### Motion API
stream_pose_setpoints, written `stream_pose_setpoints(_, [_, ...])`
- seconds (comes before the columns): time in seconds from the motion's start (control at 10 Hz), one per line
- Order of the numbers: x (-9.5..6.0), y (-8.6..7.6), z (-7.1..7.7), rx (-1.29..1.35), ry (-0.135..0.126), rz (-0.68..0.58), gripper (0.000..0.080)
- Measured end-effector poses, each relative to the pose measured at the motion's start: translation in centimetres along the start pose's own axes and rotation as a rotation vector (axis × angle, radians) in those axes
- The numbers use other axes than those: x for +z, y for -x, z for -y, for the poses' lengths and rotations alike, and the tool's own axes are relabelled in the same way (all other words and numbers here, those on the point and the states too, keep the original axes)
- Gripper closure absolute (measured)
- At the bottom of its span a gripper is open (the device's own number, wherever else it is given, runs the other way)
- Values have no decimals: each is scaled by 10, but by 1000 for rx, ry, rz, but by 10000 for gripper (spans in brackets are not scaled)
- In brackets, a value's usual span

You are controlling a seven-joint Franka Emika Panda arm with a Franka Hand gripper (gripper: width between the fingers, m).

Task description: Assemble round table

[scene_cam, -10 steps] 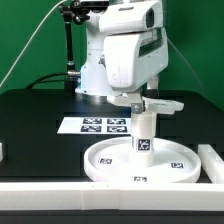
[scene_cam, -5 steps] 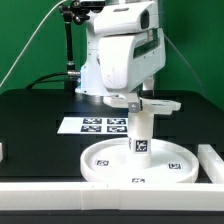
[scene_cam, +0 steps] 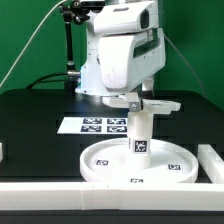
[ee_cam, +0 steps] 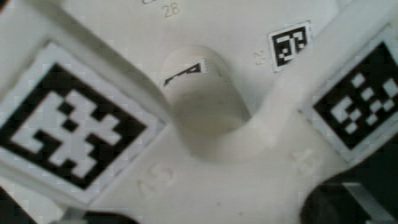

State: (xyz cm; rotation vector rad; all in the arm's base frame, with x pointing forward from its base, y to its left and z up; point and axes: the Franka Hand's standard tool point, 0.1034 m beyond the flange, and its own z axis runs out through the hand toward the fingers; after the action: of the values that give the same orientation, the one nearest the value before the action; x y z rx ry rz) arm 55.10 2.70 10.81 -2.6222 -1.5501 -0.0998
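Observation:
The large rimmed round disc [scene_cam: 105, 162] lies flat on the black table near the front. The short thick leg [scene_cam: 141, 132] stands upright at its middle, a tag facing the camera. On top of the leg sits the cross-shaped piece [scene_cam: 163, 103], with one arm reaching toward the exterior view's right. My gripper [scene_cam: 136, 100] comes straight down onto it and is shut on its hub. The wrist view shows two tagged arms of the cross-shaped piece [ee_cam: 71, 125], the leg [ee_cam: 210, 105] between them and the disc [ee_cam: 214, 25] below. Dark fingertips [ee_cam: 356, 195] flank the white hub at my gripper [ee_cam: 214, 215].
The marker board [scene_cam: 95, 125] lies flat behind the disc. A long white bar [scene_cam: 50, 195] runs along the front edge, with another white block [scene_cam: 212, 158] at the exterior view's right. The arm's base [scene_cam: 95, 80] stands behind, in front of a green backdrop.
The jaws have closed in on the cross-shaped piece. The leg's tag sits slightly lower and the disc has shifted a little toward the exterior view's left.

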Motion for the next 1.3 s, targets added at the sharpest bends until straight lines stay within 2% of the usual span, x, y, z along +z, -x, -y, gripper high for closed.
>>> stream_pose_setpoints(0.1, [0,0,0,0,0,0,348])
stream_pose_setpoints(0.2, [0,1,0,48,-12,0,348])
stream_pose_setpoints(0.3, [-1,4,-1,154,-46,2,348])
stream_pose_setpoints(0.4, [-2,7,-7,241,-66,-9,348])
stream_pose_setpoints(0.6, [-3,14,-14,381,-73,-40,348])
stream_pose_setpoints(0.8, [-3,11,-13,519,-77,-34,347])
stream_pose_setpoints(1.0, [-3,13,-14,647,-78,-35,347])
stream_pose_setpoints(1.2, [-4,24,-24,894,-38,-112,347])
stream_pose_setpoints(1.3, [-4,24,-24,993,-23,-131,347])
